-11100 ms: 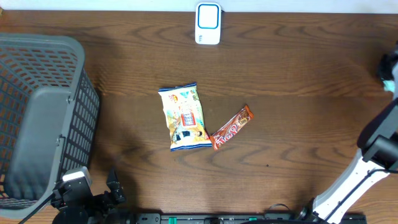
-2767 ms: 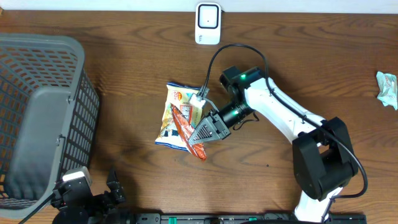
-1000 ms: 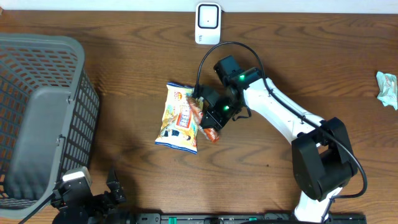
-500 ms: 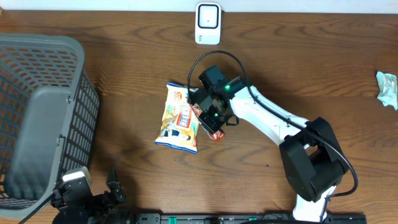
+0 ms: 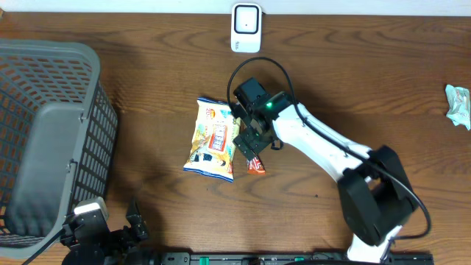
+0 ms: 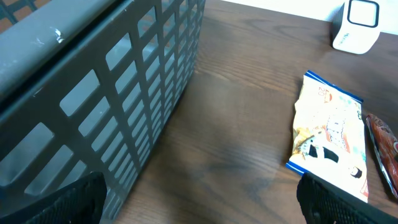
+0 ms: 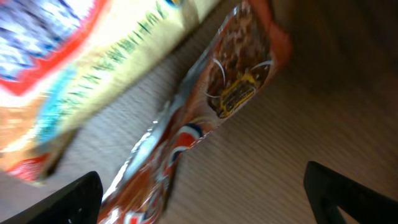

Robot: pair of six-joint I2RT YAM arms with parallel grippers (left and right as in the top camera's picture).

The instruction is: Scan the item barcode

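— Locating the candy bar [image 5: 255, 165]?
— Spotting it flat on the bench [image 5: 353, 81], directly beneath the right end effector [image 7: 205, 190], lying between fingers [image 7: 74, 202] spread wide and gripping nothing.
— Reading its long axis?
— Judging it, from overhead, as running roughly 11 to 5 o'clock, and crossing the finger gap at a slant in the wrist view.
— Comparing arms?
— Favouring the right by far. Placing the left end effector [image 6: 202, 202] well away at 7 o'clock, beside the basket [image 5: 96, 147], likewise spread apart and empty.
— Checking the neighbours?
— Noting the chip bag [image 5: 213, 140] crowding the bar at 9 o'clock, too close for telling touching from not, so risking a pinch of both on closing. Seeing the scanner [image 5: 246, 28] at 12 o'clock with only bare bench between, and a crumpled wrapper [image 5: 458, 104] far off at 3 o'clock.
— Finding a barcode?
— Not making one out on the upward face.
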